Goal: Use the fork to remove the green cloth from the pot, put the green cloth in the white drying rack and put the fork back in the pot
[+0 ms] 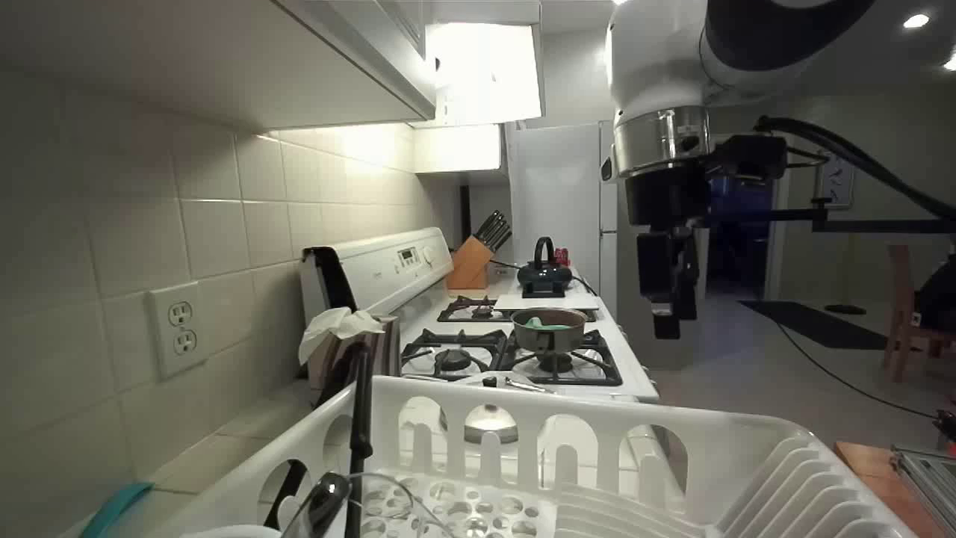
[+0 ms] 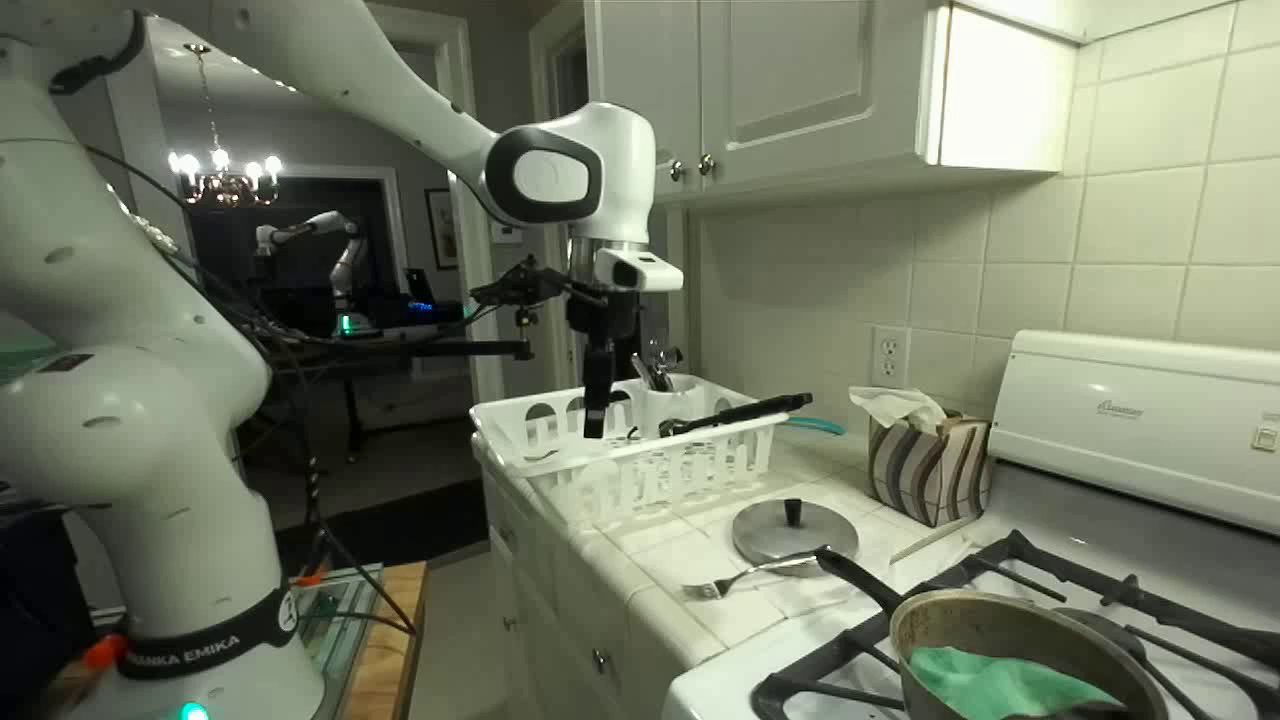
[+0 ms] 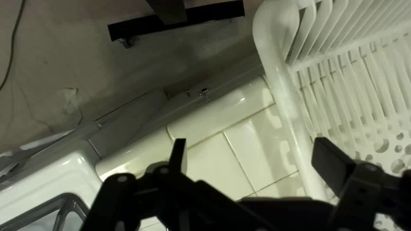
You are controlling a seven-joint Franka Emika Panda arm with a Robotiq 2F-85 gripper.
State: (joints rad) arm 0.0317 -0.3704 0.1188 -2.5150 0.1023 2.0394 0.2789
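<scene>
My gripper is open and empty; in the wrist view its fingertips (image 3: 253,157) stand wide apart over the tiled counter and the rack's rim. It also shows in both exterior views (image 1: 667,321) (image 2: 597,425), pointing down. The white drying rack (image 2: 640,468) sits on the counter, and its rim (image 3: 284,86) is at right in the wrist view. The fork (image 2: 750,572) lies on the counter with its handle over the pot lid. The green cloth (image 2: 1000,685) lies inside the pot (image 2: 905,645) on the stove; cloth (image 1: 541,325) and pot (image 1: 549,341) also show in an exterior view.
A metal lid (image 2: 795,530) lies between rack and stove. A tissue box (image 2: 930,468) stands by the wall. A black-handled utensil (image 2: 755,409) lies across the rack. A kettle (image 1: 544,275) and knife block (image 1: 469,264) stand beyond the pot. Cabinets (image 2: 780,90) hang above the counter.
</scene>
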